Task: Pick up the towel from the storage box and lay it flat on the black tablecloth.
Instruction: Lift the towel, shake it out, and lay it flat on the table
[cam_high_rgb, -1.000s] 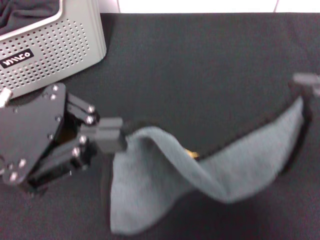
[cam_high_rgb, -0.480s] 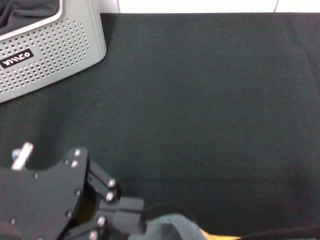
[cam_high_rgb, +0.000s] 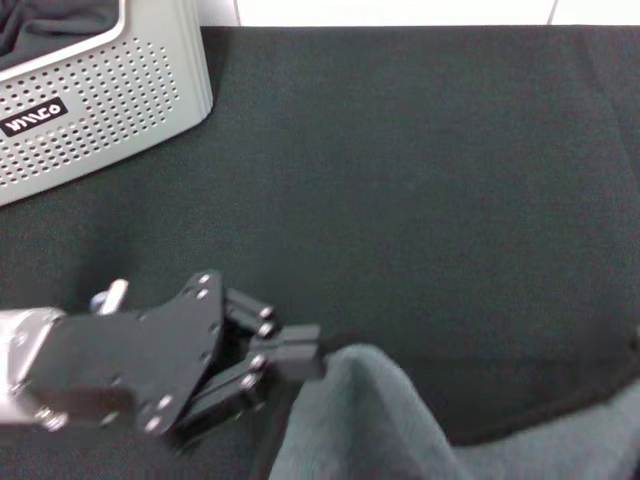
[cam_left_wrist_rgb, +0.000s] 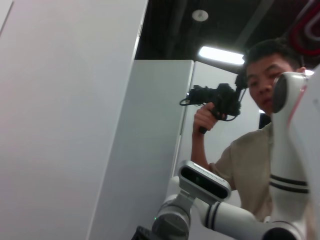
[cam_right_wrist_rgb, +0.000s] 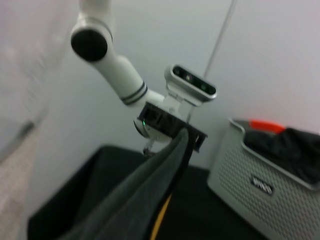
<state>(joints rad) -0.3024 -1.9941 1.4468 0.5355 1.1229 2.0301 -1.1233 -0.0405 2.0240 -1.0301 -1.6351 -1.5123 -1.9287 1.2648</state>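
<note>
My left gripper (cam_high_rgb: 318, 358) is raised over the near left of the black tablecloth (cam_high_rgb: 420, 200), shut on a corner of the grey-green towel (cam_high_rgb: 370, 430). From there the towel sags and runs along the near edge toward the right, rising at the right border. The right wrist view shows the same towel (cam_right_wrist_rgb: 135, 200) stretched from close to the camera up to the left gripper (cam_right_wrist_rgb: 189, 139), with a strip of its yellow-orange underside showing. The silver perforated storage box (cam_high_rgb: 110, 100) stands at the far left corner. My right gripper is outside the head view.
A dark cloth (cam_high_rgb: 50, 25) lies bunched inside the box, also seen as the dark cloth (cam_right_wrist_rgb: 285, 142) from the right wrist. A white surface (cam_high_rgb: 400, 10) runs beyond the tablecloth's far edge. A person with a camera (cam_left_wrist_rgb: 260, 100) stands behind the robot.
Both ends of the towel came toward the near edge. The left gripper then moved back a little, away from that edge. The right gripper has left the head view.
</note>
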